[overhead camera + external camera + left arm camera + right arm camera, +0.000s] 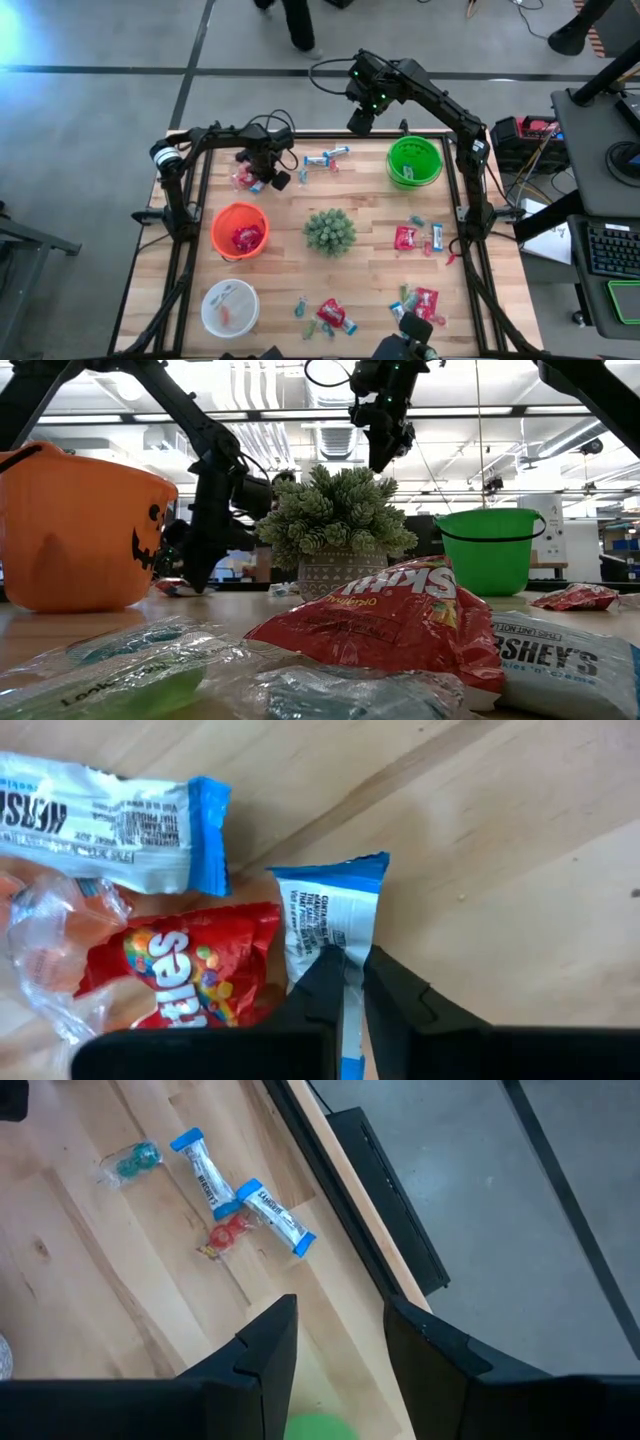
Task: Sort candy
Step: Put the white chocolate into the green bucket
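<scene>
My left gripper is low over the far left of the table, shut on a blue-and-white bar. Beside that bar lie a red Skittles packet, a second blue-and-white bar and a clear-wrapped piece. My right gripper hangs open, high above the far edge next to the green bowl. Below it, two more bars, a small red sweet and a teal piece lie flat on the wood. My left gripper pinches the blue-and-white bar between its two fingers at about mid-length. The fingers come from above and lie across the bar. The wrapper is squeezed narrow between them. The bar's free end lies on or just above the wood; I cannot tell which.
An orange bowl and a white bowl stand on the left, and a spiky green plant stands mid-table. More candy lies right of the plant and along the near edge. A dark frame rail borders the table.
</scene>
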Motion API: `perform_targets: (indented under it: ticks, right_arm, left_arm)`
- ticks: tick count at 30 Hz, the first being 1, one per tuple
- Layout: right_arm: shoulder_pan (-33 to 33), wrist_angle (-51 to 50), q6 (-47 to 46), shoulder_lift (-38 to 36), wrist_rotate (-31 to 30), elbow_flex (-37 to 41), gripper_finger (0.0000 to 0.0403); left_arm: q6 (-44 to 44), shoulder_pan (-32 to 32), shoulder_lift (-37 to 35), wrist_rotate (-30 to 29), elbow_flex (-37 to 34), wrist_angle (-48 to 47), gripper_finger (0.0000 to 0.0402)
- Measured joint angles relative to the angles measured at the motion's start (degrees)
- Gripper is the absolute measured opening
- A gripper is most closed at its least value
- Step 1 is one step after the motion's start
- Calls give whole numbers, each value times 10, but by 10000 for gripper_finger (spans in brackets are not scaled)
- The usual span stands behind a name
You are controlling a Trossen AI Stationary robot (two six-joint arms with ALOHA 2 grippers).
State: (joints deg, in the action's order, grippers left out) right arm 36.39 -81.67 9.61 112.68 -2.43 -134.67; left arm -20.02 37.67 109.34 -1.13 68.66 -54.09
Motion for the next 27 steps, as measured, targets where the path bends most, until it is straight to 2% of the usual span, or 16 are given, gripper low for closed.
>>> perform_targets:
  ticks: [10, 14, 19, 27]
  right_arm:
    - [0, -5, -2, 0, 0, 0, 142]
    - [0, -5, -2, 0, 0, 0, 139]
    - [0, -12, 0, 0, -1, 0, 142]
    - [6, -58, 4, -5, -7, 0, 145]
  left_arm:
    - [35, -2, -34, 25, -1, -15, 1]
    - [46, -4, -61, 78, -1, -20, 1]
    - [55, -10, -89, 108, 0, -25, 1]
    - [90, -13, -148, 119, 0, -27, 1]
